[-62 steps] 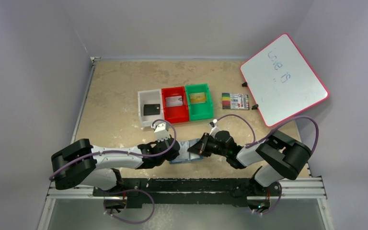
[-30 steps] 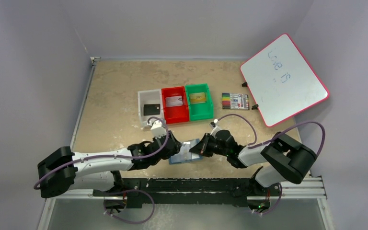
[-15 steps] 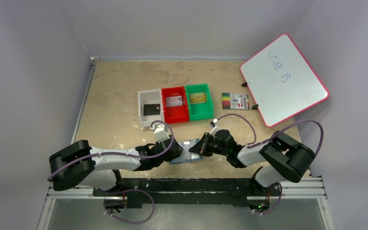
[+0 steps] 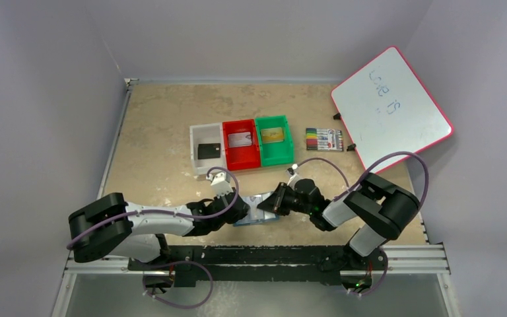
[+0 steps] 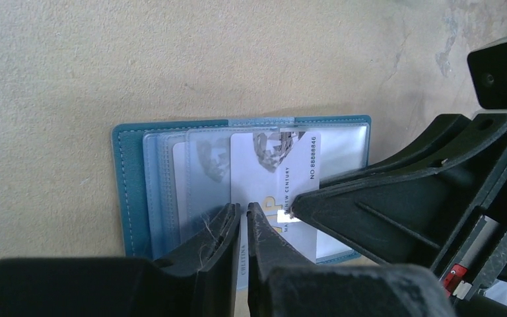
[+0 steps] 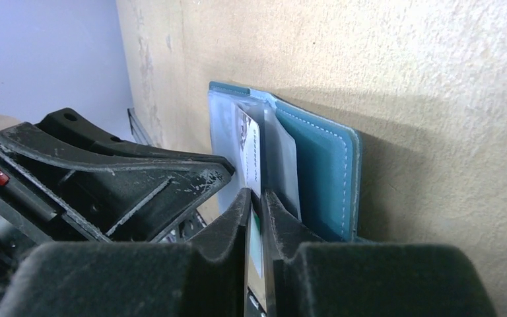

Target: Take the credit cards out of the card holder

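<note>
Two sets of jaws meet low in the top view's centre. Left jaws, nearly closed, pinch a silver-white credit card [image 5: 267,175] jutting from the open teal card holder [image 5: 127,191] on the surface [image 5: 171,59]; right jaws narrowly straddle a thin sheet [image 6: 255,254], grip unclear.

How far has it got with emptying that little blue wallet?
Three look done: a black card in the white bin, a grey card in the red bin, a gold card in the green bin. In hand: the left gripper pinches a white card partly out of the open card holder, which the right gripper steadies. Left: pulling it free; another card seems pocketed behind it.
</note>
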